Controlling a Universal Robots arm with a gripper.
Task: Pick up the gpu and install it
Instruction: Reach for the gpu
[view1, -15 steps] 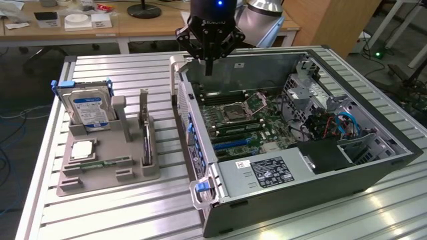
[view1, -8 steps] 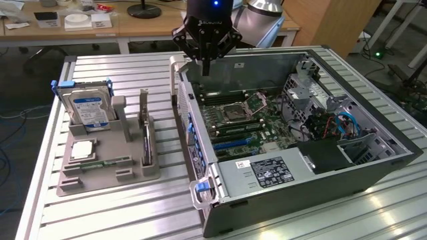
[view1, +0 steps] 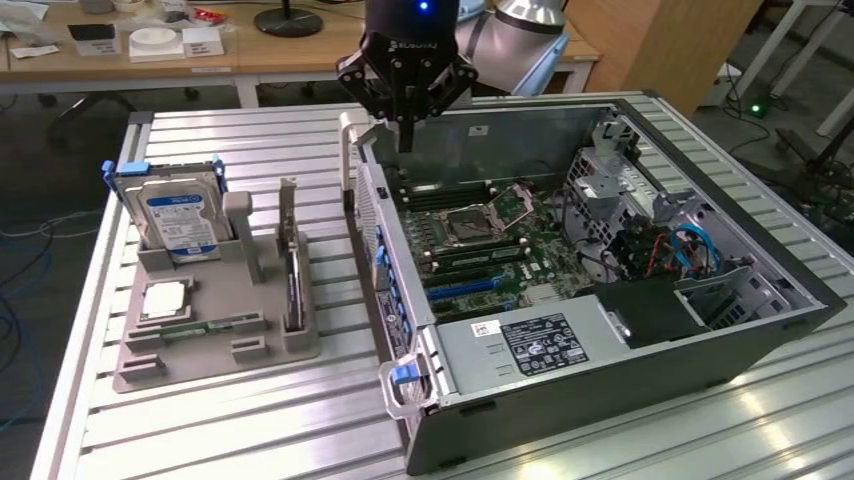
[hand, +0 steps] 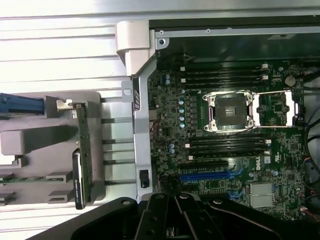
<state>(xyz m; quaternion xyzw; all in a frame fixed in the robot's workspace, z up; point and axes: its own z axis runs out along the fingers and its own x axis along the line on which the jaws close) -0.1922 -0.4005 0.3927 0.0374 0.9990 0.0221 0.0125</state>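
Slatted metal table (view1: 254, 430). Grey holder tray (view1: 200, 365) at the exterior view's left: hard drive (view1: 178, 218) with a blue-white label upright at its far end, square processor chip (view1: 166, 299) flat nearer the camera, green memory stick (view1: 214, 326) just beside the chip. Open computer case (view1: 761, 300) at the right; motherboard (view1: 487, 250) inside, processor socket (view1: 477, 225) empty, labelled power supply (view1: 534, 345) at the near end.

Ribbed metal table (view1: 240, 430) of silvery slats — bears two things directly. Toward the exterior view's left, a grey moulded holder (view1: 200, 365), flat on the slats; just beside it on the exterior view's right, an open dark computer case (view1: 601, 400) — lies on its side.
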